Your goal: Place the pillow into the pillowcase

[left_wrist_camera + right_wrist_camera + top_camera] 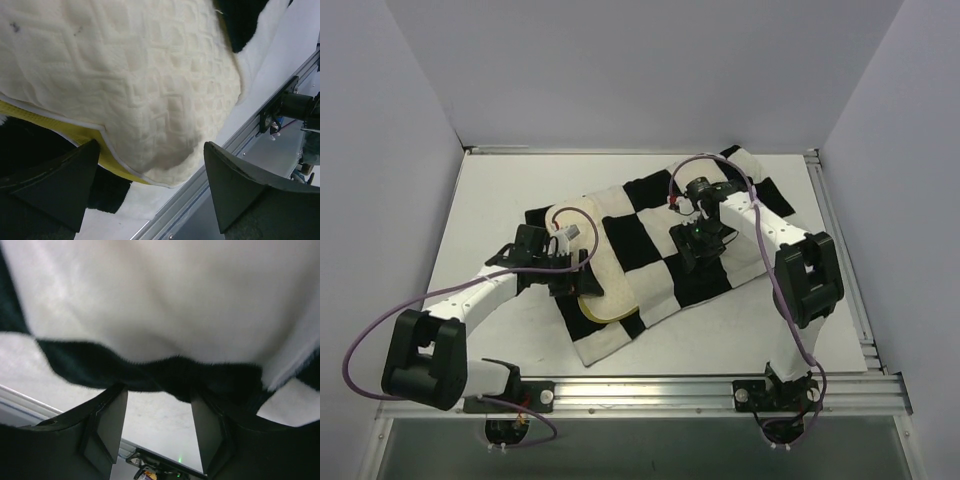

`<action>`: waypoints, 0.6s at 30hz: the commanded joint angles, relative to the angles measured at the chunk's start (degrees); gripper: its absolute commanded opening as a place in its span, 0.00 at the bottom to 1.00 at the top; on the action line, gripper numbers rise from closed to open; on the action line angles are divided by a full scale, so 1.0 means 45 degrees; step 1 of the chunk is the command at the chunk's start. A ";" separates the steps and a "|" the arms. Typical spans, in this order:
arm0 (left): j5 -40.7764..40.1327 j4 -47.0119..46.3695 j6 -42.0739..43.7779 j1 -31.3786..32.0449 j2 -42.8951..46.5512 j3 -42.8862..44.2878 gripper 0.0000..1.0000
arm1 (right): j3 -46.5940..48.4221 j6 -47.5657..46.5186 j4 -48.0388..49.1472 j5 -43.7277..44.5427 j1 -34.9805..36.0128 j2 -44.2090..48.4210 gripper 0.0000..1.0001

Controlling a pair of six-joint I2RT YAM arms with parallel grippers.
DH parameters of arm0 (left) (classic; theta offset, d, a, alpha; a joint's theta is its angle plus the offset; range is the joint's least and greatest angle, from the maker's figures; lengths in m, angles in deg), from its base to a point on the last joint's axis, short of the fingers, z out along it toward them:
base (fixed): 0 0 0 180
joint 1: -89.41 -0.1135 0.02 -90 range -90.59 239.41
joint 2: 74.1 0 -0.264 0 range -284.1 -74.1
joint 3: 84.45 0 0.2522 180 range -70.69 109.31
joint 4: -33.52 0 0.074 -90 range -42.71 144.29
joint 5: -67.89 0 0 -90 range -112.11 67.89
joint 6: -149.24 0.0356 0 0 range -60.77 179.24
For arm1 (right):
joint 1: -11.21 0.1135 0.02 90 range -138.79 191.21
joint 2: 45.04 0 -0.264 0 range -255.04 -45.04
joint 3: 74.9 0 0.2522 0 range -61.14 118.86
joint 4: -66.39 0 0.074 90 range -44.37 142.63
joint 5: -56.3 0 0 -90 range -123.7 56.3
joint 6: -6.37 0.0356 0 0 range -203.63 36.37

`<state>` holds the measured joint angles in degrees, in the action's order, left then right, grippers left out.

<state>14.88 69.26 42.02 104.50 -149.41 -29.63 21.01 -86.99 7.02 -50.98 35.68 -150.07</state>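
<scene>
The cream quilted pillow [598, 268] with its yellow side edge lies partly inside the left end of the black-and-white checkered pillowcase [655, 215], which is spread over the table's middle. My left gripper [558, 266] is open at the pillow's near left side. In the left wrist view the pillow [125, 75] bulges between and beyond the wide-apart fingers [60, 185], with the case [245, 20] behind it. My right gripper [696, 244] is open over the case's middle. In the right wrist view a black edge of the case [165, 372] hangs across its fingertips [112, 420], with bare table between them.
An aluminium rail [650, 385] runs along the table's near edge and also shows in the left wrist view [225, 150]. Another rail [840, 250] runs down the right side. White walls enclose the back and sides. Purple cables loop over both arms.
</scene>
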 commanded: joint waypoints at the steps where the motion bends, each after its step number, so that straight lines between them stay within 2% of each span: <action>1: -0.0116 -0.2006 -0.1816 0.0181 -0.0333 -0.0528 0.93 | 0.0006 0.0082 0.0465 0.1223 0.0051 -0.0701 0.53; 3: -0.0056 -0.3739 -0.2537 0.0491 -0.1092 -0.0783 0.88 | 0.0064 -0.0054 0.0719 0.0505 0.0128 -0.0819 0.38; 4: -0.0057 -0.4544 -0.2813 0.0552 -0.1348 -0.0920 0.86 | 0.0200 -0.0133 0.0682 0.0152 0.0226 -0.0897 0.23; 5: 0.0175 -0.5518 -0.3106 0.0610 -0.1660 -0.1114 0.81 | 0.0260 -0.0249 0.0643 -0.0123 0.0323 -0.0955 0.16; 7: 0.0391 -0.7280 -0.4020 0.0689 -0.2675 -0.1039 0.60 | 0.0416 -0.0658 0.0487 -0.0901 0.0790 -0.1034 0.00; 8: 0.0973 -0.7828 -0.4394 0.0689 -0.3027 -0.0845 0.49 | 0.0571 -0.0680 0.0467 -0.1177 0.0948 -0.0996 0.00; 9: 0.1017 -0.8374 -0.4746 0.0708 -0.3495 -0.0669 0.27 | 0.0708 -0.0738 0.0408 -0.1721 0.1065 -0.0937 0.00; 10: 0.1076 -0.8863 -0.5503 0.0728 -0.3654 -0.0570 0.12 | 0.0903 -0.0777 0.0176 -0.2848 0.1337 -0.0743 0.00; 11: 0.0941 -0.9429 -0.5994 0.0728 -0.3752 -0.0395 0.03 | 0.1330 -0.0817 0.0057 -0.3730 0.1494 -0.0606 0.00; 13: 0.0589 -1.0545 -0.7304 0.0690 -0.3889 0.0014 0.00 | 0.1762 -0.1224 -0.0254 -0.5546 0.1845 -0.0060 0.00; 14: 0.0530 -1.0935 -0.7695 0.0631 -0.3987 0.0249 0.00 | 0.2015 -0.1420 -0.0314 -0.7411 0.2273 0.0078 0.00; 17: 0.0238 -1.2070 -0.8790 0.0397 -0.4027 0.0992 0.00 | 0.2232 -0.1385 -0.0432 -0.8483 0.2939 0.0256 0.00; 18: 0.0120 -1.2187 -0.8947 0.0358 -0.3795 0.1051 0.00 | 0.2523 -0.1248 -0.0432 -0.8040 0.2883 0.0120 0.00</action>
<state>17.37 30.18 10.51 106.38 -167.85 -30.42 28.68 -93.15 7.96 -69.89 44.71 -152.69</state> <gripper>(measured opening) 0.054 0.039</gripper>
